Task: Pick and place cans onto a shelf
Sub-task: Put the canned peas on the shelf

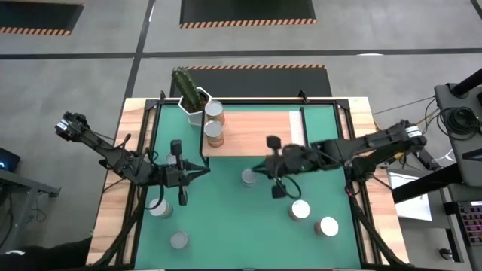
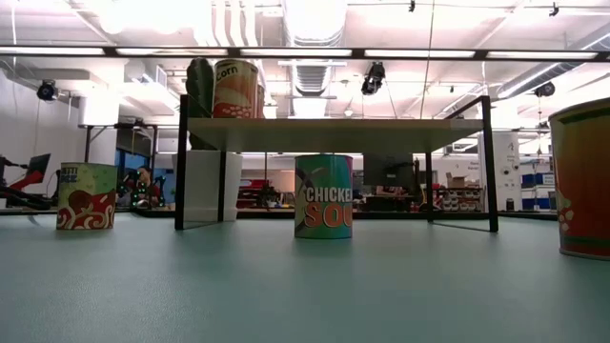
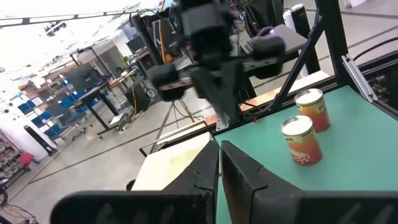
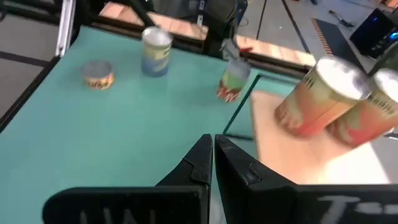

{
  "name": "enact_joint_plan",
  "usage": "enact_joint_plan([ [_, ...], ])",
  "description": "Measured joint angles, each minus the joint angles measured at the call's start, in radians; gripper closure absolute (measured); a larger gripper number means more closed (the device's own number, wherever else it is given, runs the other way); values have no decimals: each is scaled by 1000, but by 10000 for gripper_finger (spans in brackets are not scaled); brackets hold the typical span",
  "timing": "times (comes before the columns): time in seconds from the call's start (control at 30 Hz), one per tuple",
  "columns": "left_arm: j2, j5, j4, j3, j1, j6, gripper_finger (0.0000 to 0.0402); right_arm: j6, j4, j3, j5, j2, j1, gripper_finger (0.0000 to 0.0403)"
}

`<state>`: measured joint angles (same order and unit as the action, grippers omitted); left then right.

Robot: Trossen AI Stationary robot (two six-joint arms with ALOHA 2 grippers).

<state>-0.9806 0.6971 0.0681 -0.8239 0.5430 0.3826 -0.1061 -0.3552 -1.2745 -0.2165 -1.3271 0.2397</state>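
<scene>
The shelf (image 1: pixel 256 134) is a light-wood plank on a black frame at the far side of the green mat. Two cans (image 1: pixel 215 111) (image 1: pixel 215 134) stand upright on its left end; the right wrist view shows them too (image 4: pixel 314 99). Several more cans stand on the mat, one (image 1: pixel 248 177) just in front of the shelf. My left gripper (image 1: pixel 205 170) hangs level above the mat near the shelf's near left corner, shut and empty (image 3: pixel 219 152). My right gripper (image 1: pixel 257 167) hangs above the can in front of the shelf, shut and empty (image 4: pixel 213 146).
A cactus in a white pot (image 1: pixel 192 98) stands at the shelf's far left corner. Two cans (image 1: pixel 300 209) (image 1: pixel 327 226) stand near right, two (image 1: pixel 160 207) (image 1: pixel 178 241) near left. A green-and-red can (image 4: pixel 233 81) stands by the shelf's near left corner. A black frame (image 1: pixel 143 188) rims the mat.
</scene>
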Motion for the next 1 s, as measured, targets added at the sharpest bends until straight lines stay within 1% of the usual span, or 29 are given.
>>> enact_joint_plan([
  [0.07,0,0,0,0,0,-4,402,3,24,59,-31,23,31,394],
  [0.2,0,0,0,0,0,-23,402,10,128,176,-79,62,80,394],
  [0.4,-3,0,-1,0,0,-80,402,-22,309,325,-82,100,108,394],
  [0.6,-44,0,-3,0,0,-155,402,-115,477,415,-84,134,107,394],
  [0.73,-83,3,-4,0,0,-201,402,-160,528,431,-73,160,110,394],
  [0.8,-100,41,-2,0,0,-233,402,-179,531,433,-73,172,117,394],
  [0.93,-120,183,-9,0,0,-297,402,-214,532,433,-72,185,144,394],
  [1.0,-119,207,-25,0,0,-323,402,-228,539,433,-73,191,159,394],
])
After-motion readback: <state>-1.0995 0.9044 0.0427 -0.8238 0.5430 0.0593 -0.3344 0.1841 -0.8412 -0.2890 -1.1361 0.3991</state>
